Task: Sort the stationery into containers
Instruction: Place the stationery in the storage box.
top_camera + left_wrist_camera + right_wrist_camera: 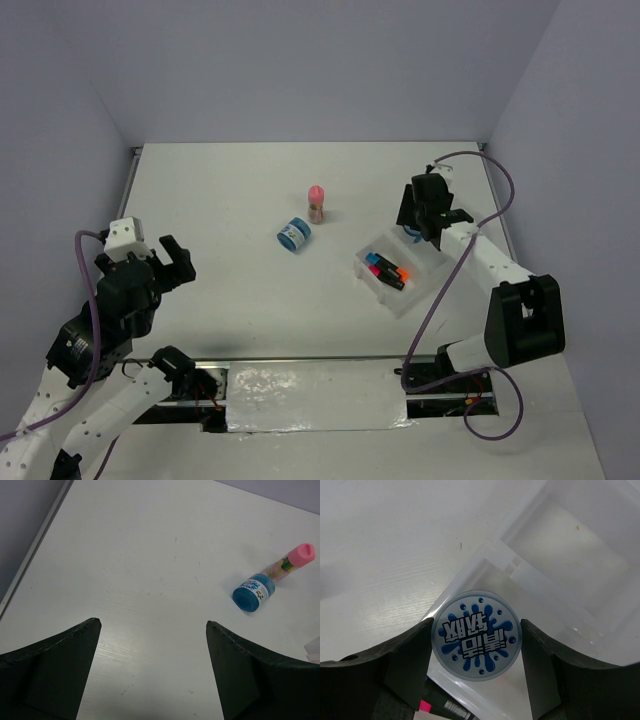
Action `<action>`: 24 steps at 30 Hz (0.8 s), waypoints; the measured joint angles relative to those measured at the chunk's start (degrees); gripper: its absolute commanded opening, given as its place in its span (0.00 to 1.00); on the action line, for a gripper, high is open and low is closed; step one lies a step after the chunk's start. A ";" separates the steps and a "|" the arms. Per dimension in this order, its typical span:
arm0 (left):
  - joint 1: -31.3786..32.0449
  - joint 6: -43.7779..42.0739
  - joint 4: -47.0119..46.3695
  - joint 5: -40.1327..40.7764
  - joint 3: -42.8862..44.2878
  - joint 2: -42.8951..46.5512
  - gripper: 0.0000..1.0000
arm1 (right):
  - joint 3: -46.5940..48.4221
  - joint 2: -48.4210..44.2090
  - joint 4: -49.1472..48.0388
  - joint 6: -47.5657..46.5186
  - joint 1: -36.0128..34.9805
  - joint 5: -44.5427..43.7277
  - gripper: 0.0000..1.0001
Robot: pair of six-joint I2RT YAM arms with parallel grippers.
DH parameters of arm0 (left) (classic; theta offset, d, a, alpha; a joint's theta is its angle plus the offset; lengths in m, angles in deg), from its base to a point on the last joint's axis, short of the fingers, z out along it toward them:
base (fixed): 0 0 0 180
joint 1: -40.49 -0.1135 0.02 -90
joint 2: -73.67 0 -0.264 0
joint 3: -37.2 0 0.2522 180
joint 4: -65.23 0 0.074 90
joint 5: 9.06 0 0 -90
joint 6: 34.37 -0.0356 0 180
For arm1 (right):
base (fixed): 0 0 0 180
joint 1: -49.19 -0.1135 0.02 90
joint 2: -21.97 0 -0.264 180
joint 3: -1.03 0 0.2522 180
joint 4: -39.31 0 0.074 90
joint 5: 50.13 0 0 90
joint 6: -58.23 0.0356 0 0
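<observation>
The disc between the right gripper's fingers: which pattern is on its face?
The disc shows a blue splash with white characters; right wrist view.

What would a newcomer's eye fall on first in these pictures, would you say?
First, the blue-white splash-patterned disc clamped in the right gripper, held over the white tray at the right, where the markers lie in one compartment. Next, the blue jar and the pink-capped tube, close together mid-table, and the left gripper, open and empty at the left.
</observation>
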 measured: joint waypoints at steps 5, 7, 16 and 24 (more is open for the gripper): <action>0.00 0.00 -0.07 -0.02 0.00 0.00 0.99 | -0.66 2.34 -1.18 0.20 0.09 0.00 0.72; 0.00 -0.02 -0.07 -0.02 0.00 0.00 0.99 | -0.94 2.40 -1.27 0.37 0.09 0.04 0.82; 0.00 -0.02 -0.07 -0.04 0.00 0.00 0.99 | -0.90 1.86 -2.58 0.59 0.09 0.44 1.00; -0.04 0.13 0.04 0.50 0.00 -0.44 0.99 | 0.66 -10.23 -2.08 2.49 -16.06 0.24 1.00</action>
